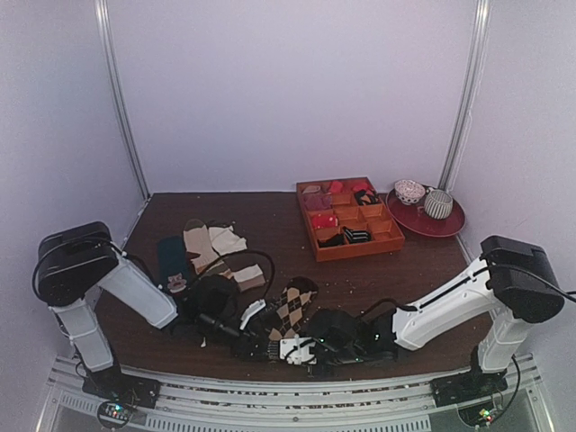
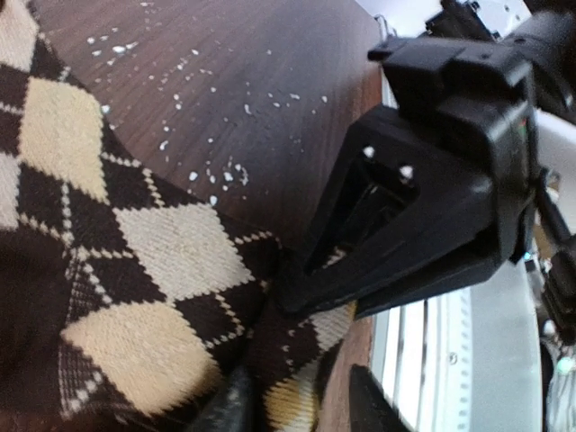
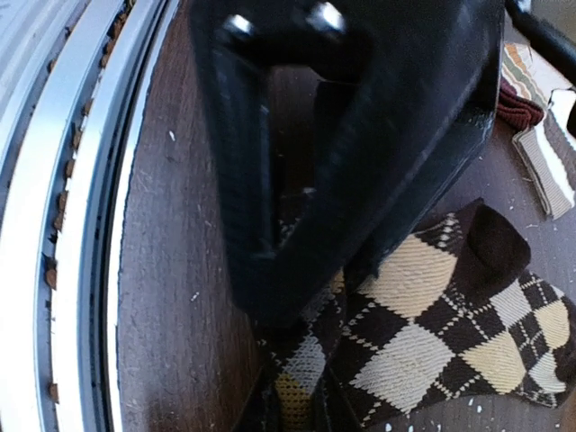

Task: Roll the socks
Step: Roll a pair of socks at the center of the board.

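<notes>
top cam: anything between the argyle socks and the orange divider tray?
No. In the top view, only bare brown tabletop with pale crumbs separates the argyle socks from the orange tray.

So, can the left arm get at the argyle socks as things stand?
Likely yes: the left end effector stands open over the argyle socks at their near end. The right end effector, shut on them alongside, leaves little room.

The socks [image 1: 292,308] lie by the table's [image 1: 261,216] front edge, with the tray [image 1: 360,250] behind them, rightward.
</notes>
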Robot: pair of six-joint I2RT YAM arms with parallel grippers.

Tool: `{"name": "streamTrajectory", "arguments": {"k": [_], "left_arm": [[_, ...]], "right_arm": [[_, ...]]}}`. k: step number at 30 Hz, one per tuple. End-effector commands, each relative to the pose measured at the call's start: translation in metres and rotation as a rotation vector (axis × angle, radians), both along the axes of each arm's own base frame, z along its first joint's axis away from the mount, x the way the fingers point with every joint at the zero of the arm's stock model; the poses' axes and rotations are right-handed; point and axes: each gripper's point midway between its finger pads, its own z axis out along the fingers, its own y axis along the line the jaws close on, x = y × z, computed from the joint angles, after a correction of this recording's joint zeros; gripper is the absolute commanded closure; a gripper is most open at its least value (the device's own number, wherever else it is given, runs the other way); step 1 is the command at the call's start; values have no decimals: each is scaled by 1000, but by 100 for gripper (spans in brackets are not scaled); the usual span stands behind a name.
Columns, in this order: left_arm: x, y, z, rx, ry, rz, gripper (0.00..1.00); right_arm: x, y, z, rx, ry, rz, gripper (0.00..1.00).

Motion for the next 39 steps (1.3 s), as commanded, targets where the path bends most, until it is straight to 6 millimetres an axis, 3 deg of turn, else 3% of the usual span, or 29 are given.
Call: {"name": "streamTrajectory", "arguments": {"k": [1,6,9,12,16,22,28,39], "left_arm": [[15,46,-33,264,-112,135,45],[46,38,46,53,-416,220,37],[40,40,87,-96,-616,233,37],[24,39,105,-196,-745,199,37],[21,34,95,-190,-795,144,36],[22,14,65,-154,-789,55,36],[8,-2,41,-166,-715,-55,35],[-10,-16,39,-184,-679,-123,40]], "right_arm": [[-20,-23,-28,-62,286,-52,95],[-29,-38,-40,-46,650,-146,95],[-33,-45,-47,-80,888,-209,95],[-34,-52,-51,-111,1058,-271,95],[-35,-59,-61,-169,1321,-371,95],[-36,-66,-76,-259,1381,-410,95],[-31,-72,-80,-291,1366,-431,95],[-25,-68,-82,-279,1373,-450,95]]}}
